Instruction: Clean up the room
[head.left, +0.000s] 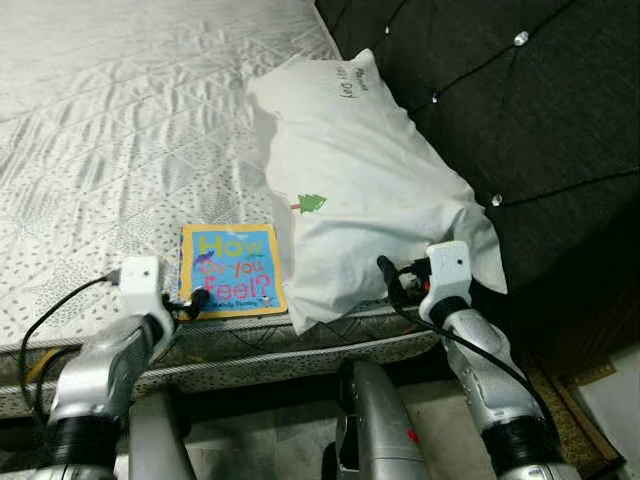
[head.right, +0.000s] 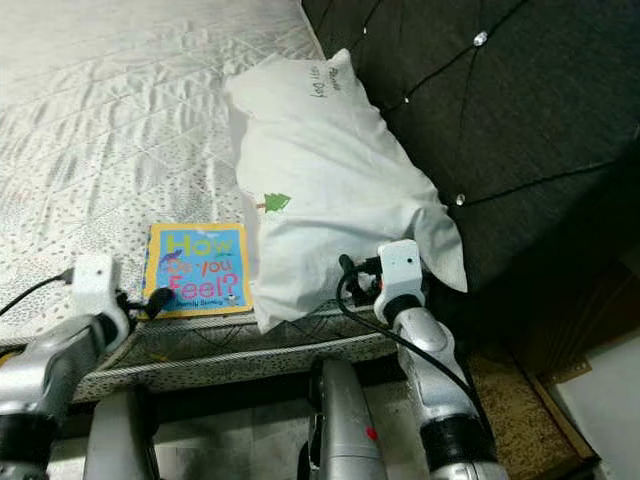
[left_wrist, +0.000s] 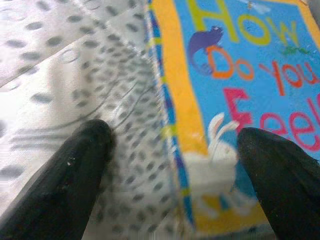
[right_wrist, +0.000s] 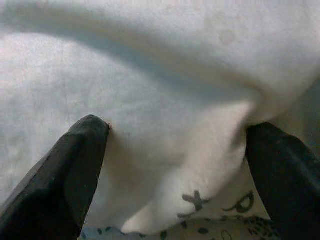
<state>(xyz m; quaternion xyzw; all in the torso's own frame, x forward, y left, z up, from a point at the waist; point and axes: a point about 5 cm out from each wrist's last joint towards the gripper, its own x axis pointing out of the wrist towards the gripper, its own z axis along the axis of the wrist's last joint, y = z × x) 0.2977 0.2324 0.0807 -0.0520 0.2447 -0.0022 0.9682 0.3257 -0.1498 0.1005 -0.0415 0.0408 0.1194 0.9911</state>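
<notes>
A children's book (head.left: 230, 269) with a blue and yellow cover reading "How Do You Feel?" lies flat on the mattress (head.left: 110, 150) near its front edge. My left gripper (head.left: 192, 301) is open at the book's near left corner, one finger on the sheet, the other over the cover (left_wrist: 235, 115). A white pillow (head.left: 355, 185) with a small green tree print lies to the right of the book, against the dark tufted headboard (head.left: 520, 110). My right gripper (head.left: 390, 275) is open, its fingers (right_wrist: 75, 165) spread around the pillow's near end (right_wrist: 190, 165).
The mattress's front edge (head.left: 290, 350) runs just ahead of both arms. Black cables loop from each wrist. A speckled rug (head.left: 575, 400) lies on the floor at the right, beside the bed.
</notes>
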